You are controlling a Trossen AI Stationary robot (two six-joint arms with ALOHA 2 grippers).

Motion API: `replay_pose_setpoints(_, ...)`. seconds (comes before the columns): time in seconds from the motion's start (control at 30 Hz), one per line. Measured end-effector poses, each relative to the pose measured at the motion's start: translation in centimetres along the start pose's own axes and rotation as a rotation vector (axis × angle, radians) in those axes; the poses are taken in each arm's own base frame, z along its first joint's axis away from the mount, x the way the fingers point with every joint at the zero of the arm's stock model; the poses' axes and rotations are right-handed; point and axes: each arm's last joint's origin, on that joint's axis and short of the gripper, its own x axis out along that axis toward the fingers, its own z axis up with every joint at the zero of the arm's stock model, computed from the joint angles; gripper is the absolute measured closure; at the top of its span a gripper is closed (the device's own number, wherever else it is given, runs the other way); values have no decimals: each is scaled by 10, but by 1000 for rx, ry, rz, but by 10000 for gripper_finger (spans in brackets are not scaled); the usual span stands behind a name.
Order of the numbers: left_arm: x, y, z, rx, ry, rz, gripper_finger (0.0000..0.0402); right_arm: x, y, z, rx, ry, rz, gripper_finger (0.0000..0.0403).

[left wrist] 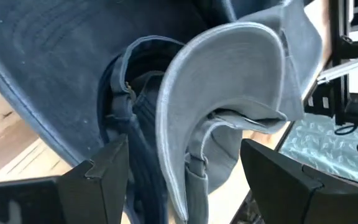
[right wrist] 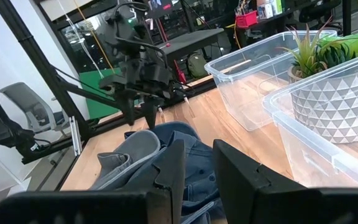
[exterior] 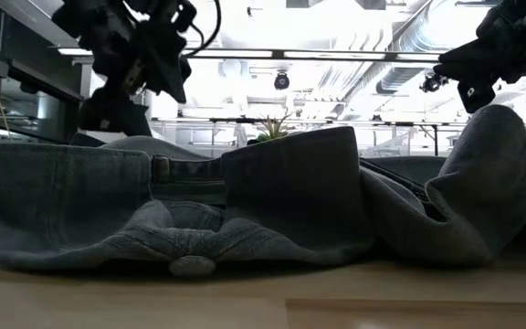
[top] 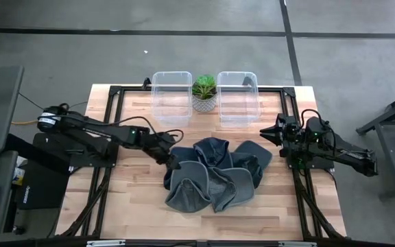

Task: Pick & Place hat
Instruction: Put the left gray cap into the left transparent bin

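Note:
Several blue-grey denim hats (top: 214, 175) lie heaped in the middle of the table, brims and crowns overlapping; in the low view the heap (exterior: 272, 201) fills the width. My left gripper (top: 172, 160) hovers open over the heap's left edge, fingers pointing down. In its wrist view the gripper (left wrist: 184, 149) straddles a pale curved brim (left wrist: 229, 74) without touching it. My right gripper (top: 265, 132) waits open at the table's right side, level, facing the heap (right wrist: 166, 155).
Two clear plastic bins (top: 171, 96) (top: 237, 98) stand at the far edge with a potted plant (top: 204, 92) in a white pot between them. A black frame (top: 112, 92) borders the wooden table top. Bare wood lies near the heap's front.

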Motion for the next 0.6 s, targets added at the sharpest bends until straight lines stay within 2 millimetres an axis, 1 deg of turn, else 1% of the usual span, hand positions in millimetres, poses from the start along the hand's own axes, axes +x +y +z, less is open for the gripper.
replay_pose_setpoints(0.13,12,0,1,3,13,-8,149,0,0,0,0,-1,0,325)
replay_pose_setpoints(0.23,17,-1,3,2,21,1,149,0,0,0,0,0,0,325)
replay_pose_setpoints(0.4,28,-9,8,29,55,-2,150,0,0,0,0,0,0,325)
replay_pose_setpoints(0.6,46,-19,14,60,151,2,150,0,0,0,1,3,-1,324)
